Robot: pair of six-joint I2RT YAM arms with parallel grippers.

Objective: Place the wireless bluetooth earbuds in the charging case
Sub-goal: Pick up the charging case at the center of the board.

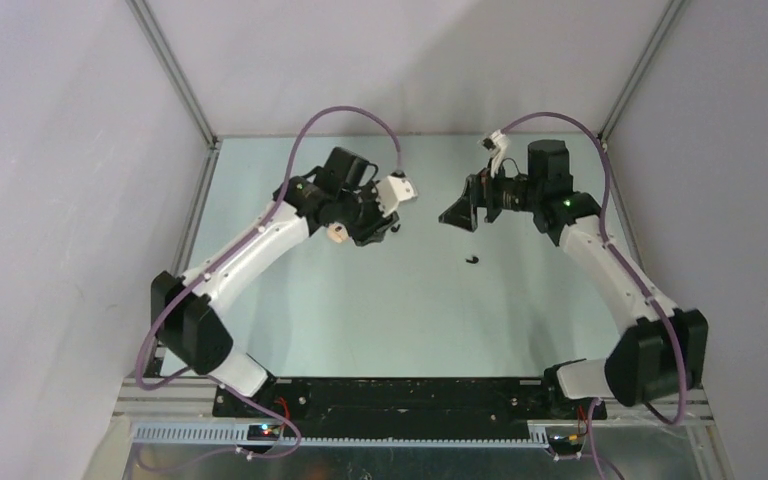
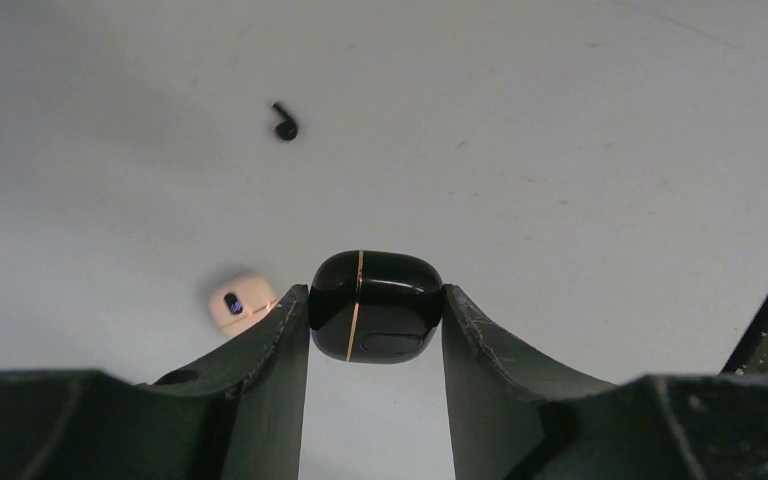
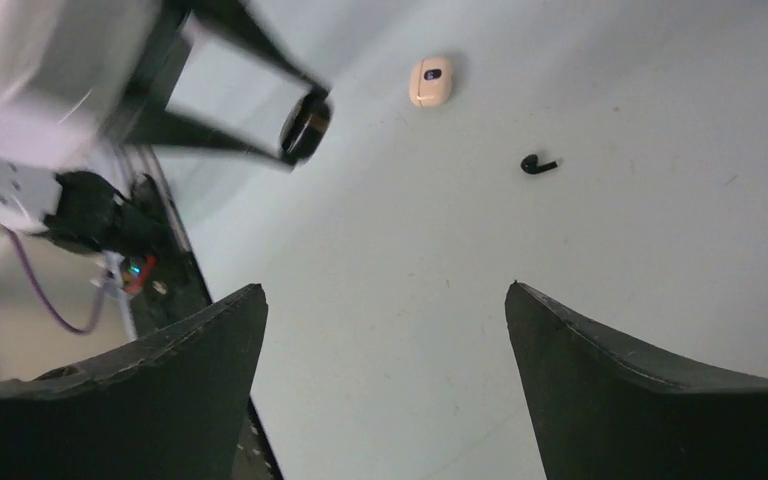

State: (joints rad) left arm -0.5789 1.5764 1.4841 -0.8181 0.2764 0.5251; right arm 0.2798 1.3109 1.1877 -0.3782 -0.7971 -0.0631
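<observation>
Left wrist view shows the left gripper (image 2: 375, 298) clenched on a black case (image 2: 375, 312), with one finger on each side of it. This case is glossy and has a thin gold seam line down its middle. Its lid looks closed. The case hangs over the table. Just beside the left finger a cream case (image 2: 240, 303) lies on the table, with a small dark oval mark on its face. It does not touch the finger. Further off on the table lies one black earbud (image 2: 284, 124), apart from both cases.

Right wrist view shows the right gripper (image 3: 385, 295) released. Its two fingers (image 3: 190, 350) stand wide apart and nothing is between them. Under it is only the table surface. Beyond the fingers are the black earbud, then the cream case, and to their left the left gripper with the black case at its tips.

Top view shows both arms reaching to the middle of the table, with the two grippers facing each other and apart. Two black earbuds lie on the table, one close by the left gripper, the other nearer to the right gripper and a little toward the bases. The cream case is at the near side of the left gripper.
</observation>
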